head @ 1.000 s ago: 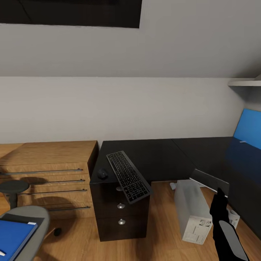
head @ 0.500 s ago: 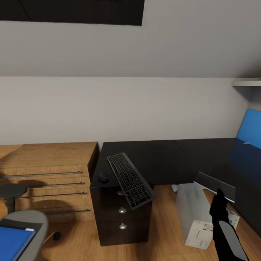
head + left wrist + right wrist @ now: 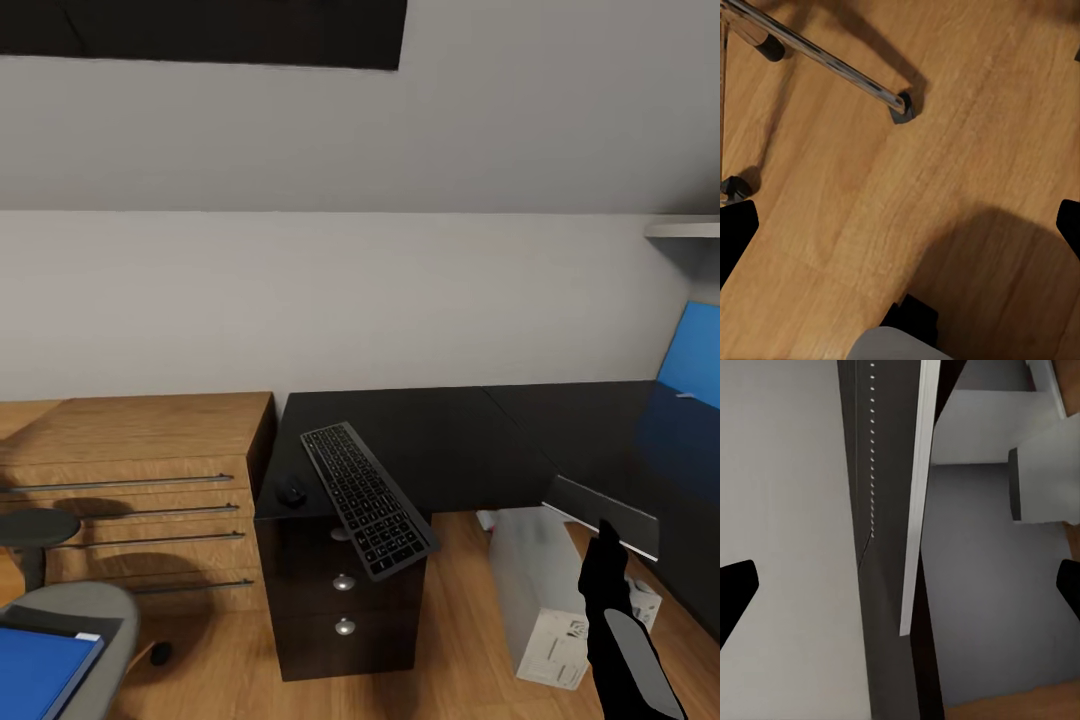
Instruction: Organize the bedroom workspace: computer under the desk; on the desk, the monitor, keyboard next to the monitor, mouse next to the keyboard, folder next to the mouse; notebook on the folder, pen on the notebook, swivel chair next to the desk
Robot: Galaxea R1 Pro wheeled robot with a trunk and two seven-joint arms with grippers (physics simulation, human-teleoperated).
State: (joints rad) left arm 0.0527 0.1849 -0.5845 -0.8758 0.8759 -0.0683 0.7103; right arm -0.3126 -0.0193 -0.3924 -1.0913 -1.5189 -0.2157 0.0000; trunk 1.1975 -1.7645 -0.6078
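Note:
The black-topped desk (image 3: 450, 430) stands ahead in the head view. The keyboard (image 3: 368, 498) lies diagonally on it, one end overhanging the front edge above the knobbed drawer unit (image 3: 345, 600). The mouse (image 3: 292, 490) sits just left of it. The computer (image 3: 545, 600) stands on the floor under the desk. The monitor (image 3: 600, 515) (image 3: 916, 472) is a thin tilted panel just beyond my right arm (image 3: 620, 640). The blue folder (image 3: 40, 670) lies on the swivel chair (image 3: 100, 600). My right gripper (image 3: 900, 589) is open. My left gripper (image 3: 900, 225) is open above the chair's chrome leg (image 3: 832, 64).
A light wood drawer chest (image 3: 130, 480) adjoins the desk on the left. A blue wall panel (image 3: 692, 350) and a shelf (image 3: 685, 228) are at the far right. The left wrist view looks down on wood floor (image 3: 945, 187) and a caster (image 3: 902, 105).
The whole head view has shifted a little as the camera moved toward the desk. The things themselves have not moved, and my right arm holds the same place.

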